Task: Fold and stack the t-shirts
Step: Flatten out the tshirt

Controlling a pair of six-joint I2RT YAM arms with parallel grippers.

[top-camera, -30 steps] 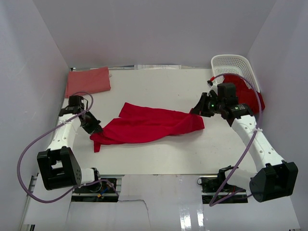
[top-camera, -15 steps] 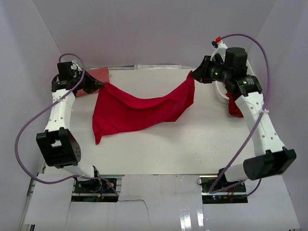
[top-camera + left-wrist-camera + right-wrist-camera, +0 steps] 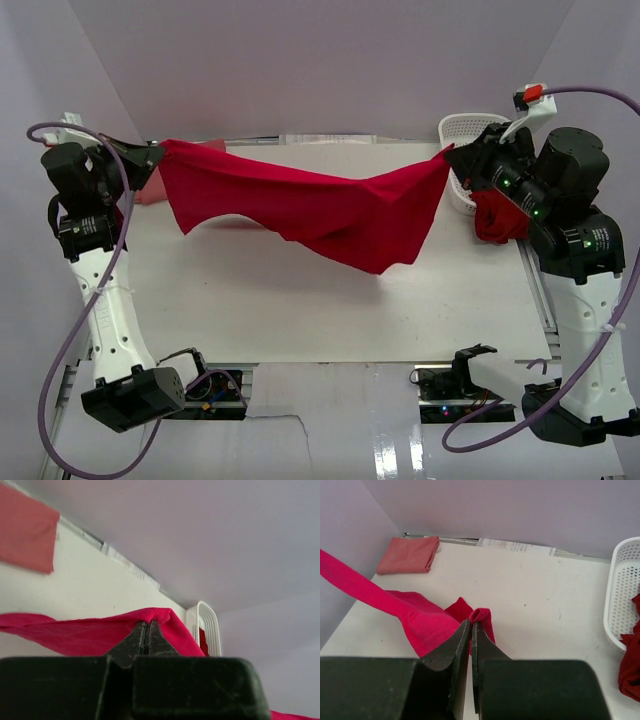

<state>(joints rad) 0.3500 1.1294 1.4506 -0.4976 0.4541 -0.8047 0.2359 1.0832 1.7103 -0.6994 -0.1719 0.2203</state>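
Observation:
A crimson red t-shirt (image 3: 320, 205) hangs stretched in the air between both grippers, high above the table, sagging in the middle. My left gripper (image 3: 155, 152) is shut on its left corner, which shows in the left wrist view (image 3: 147, 617). My right gripper (image 3: 450, 155) is shut on its right corner, which shows in the right wrist view (image 3: 481, 615). A folded salmon-pink t-shirt (image 3: 409, 554) lies at the table's far left corner; in the top view it is mostly hidden behind the raised red t-shirt. More red t-shirts (image 3: 498, 215) sit in and spill from the basket.
The white lattice basket (image 3: 470, 135) stands at the far right and also shows in the right wrist view (image 3: 620, 590). White enclosure walls close in the left, right and back. The table edge (image 3: 340, 362) runs along the front above the arm bases.
Both arms have risen and spread apart, lifting the red t-shirt from the table and pulling it taut in the air. One second ago it lay crumpled on the table.

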